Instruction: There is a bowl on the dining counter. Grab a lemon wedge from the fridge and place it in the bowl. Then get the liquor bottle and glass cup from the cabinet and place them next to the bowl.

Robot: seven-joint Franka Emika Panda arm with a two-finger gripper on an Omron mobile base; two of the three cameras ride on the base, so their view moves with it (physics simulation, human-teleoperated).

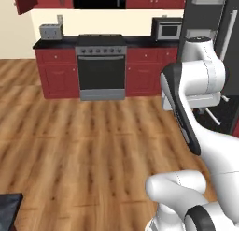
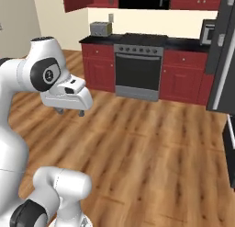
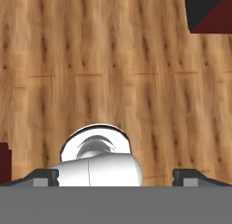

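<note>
Your pincer (image 2: 70,112) hangs over bare wooden floor (image 1: 93,141), fingers (image 3: 45,177) spread as wide as they go and nothing between them. The fridge (image 2: 225,60) stands well off to the pincer's right, its dark grey door with the long pale handle at the edge of the right base view, and by the look of it the door may be standing ajar, though you cannot see the inside from here. No lemon wedge, bowl, bottle or glass can be made out yet. The step in hand looks like the drive to the fridge, so bring the base round until the fridge sits squarely ahead of the pincer rather than off to its side, and stop short enough that the arm has room to reach in. Keep the arm folded and the fingers apart while you travel. Mind the oven (image 1: 101,68) and red kitchen units (image 1: 56,73) ahead of the pincer; they are not your goal.
</note>
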